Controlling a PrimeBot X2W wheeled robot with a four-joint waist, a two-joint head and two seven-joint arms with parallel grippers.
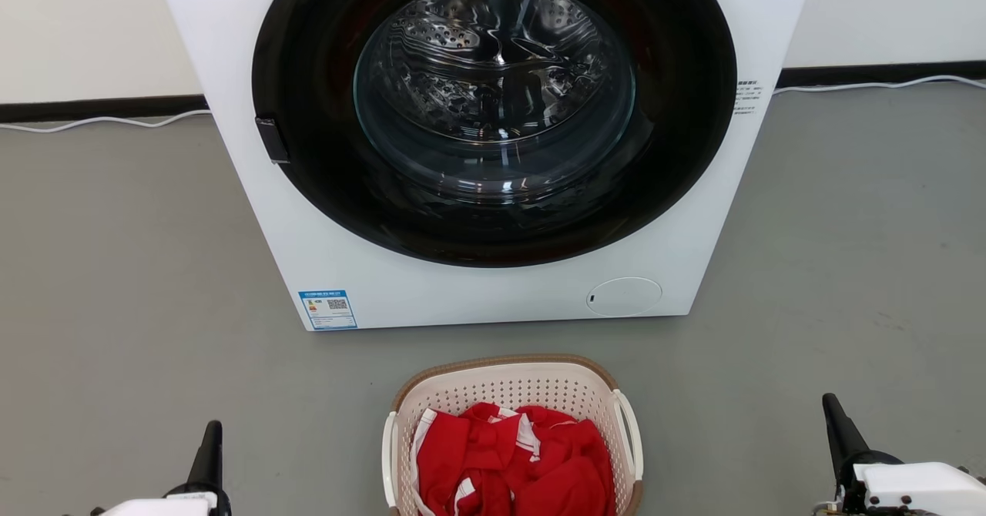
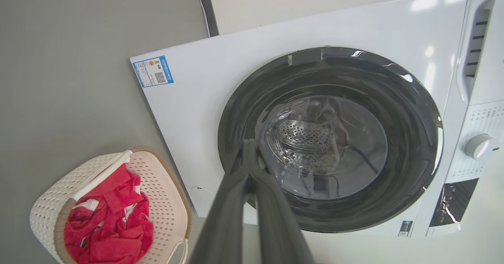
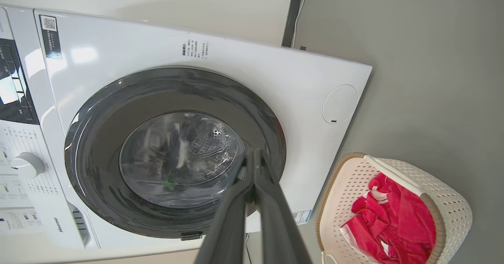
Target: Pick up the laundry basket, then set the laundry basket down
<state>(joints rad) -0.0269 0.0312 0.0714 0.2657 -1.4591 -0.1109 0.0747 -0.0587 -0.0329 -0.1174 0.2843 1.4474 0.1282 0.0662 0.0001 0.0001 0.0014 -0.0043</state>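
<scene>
The laundry basket (image 1: 508,389) stood before the washing machine (image 1: 462,293), either awaiting lifting or already set down; the left gripper (image 2: 250,147) and right gripper (image 3: 254,155) were closed, empty.

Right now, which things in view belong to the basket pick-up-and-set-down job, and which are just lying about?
Job:
- laundry basket, on the floor, holding red clothes
- left gripper, shut
- right gripper, shut

Lying about:
- washing machine, door closed
- white cable along the wall
</scene>
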